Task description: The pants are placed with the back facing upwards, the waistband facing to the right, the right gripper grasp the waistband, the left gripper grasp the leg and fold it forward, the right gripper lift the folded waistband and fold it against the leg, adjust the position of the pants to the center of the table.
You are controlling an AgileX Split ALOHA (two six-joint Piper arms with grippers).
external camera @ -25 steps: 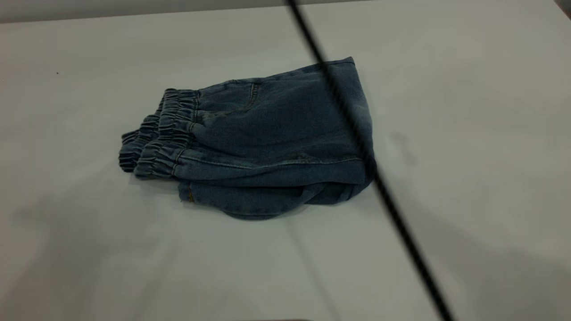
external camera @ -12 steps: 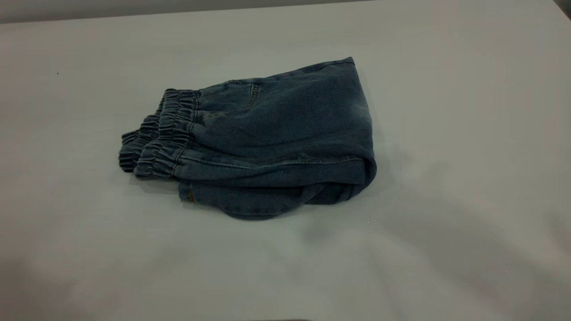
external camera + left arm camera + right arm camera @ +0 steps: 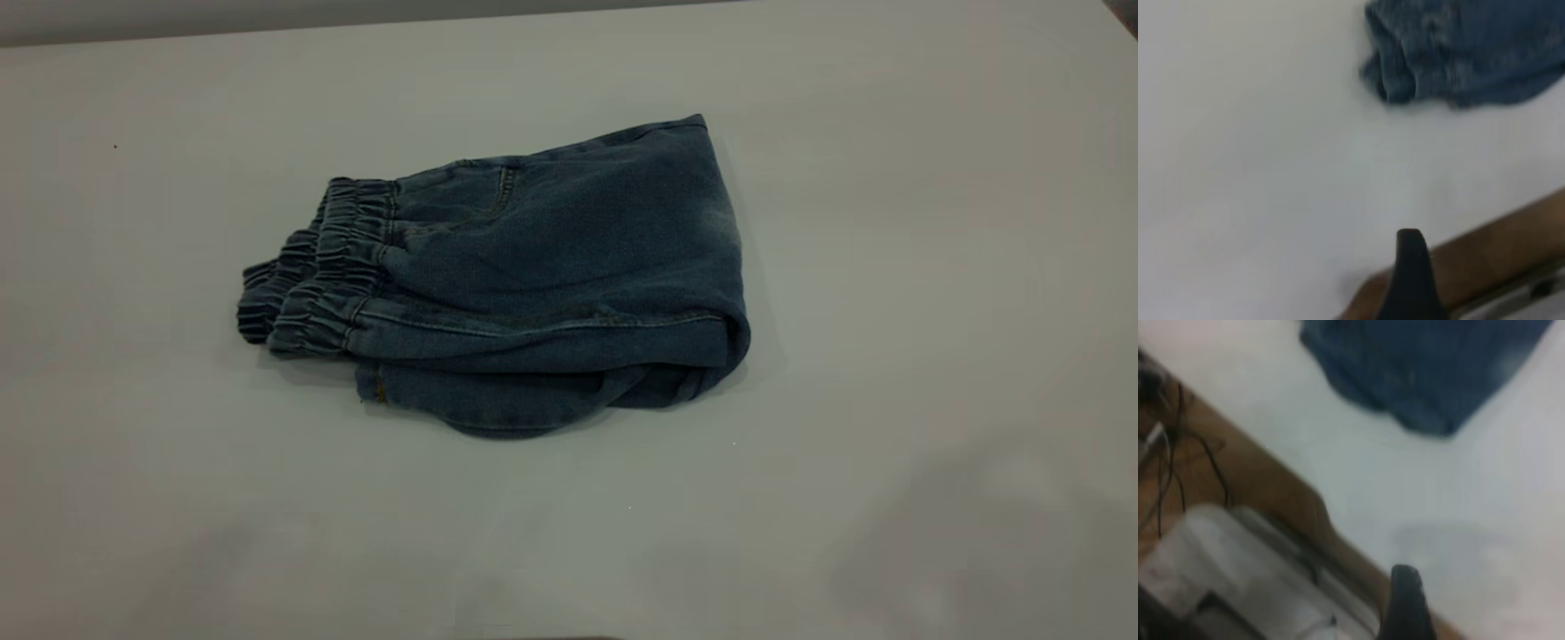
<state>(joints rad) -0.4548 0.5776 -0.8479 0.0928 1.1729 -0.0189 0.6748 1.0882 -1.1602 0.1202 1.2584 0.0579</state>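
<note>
Your left gripper (image 3: pixel 1408 280) showed only one dark fingertip (image 3: pixel 1410 250) over the table's (image 3: pixel 889 267) edge, well apart from the pants (image 3: pixel 533 284); whether it was released or clenched could not be told. Your right gripper (image 3: pixel 1405 607) gave the same result. The pants lay folded near the table's middle, free of both grippers, with the waistband (image 3: pixel 320 276) stacked at their exterior-view left end.

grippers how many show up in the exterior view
0. Only the folded pants lie on the table there. Each wrist view shows one dark finger near the table's edge.
</note>
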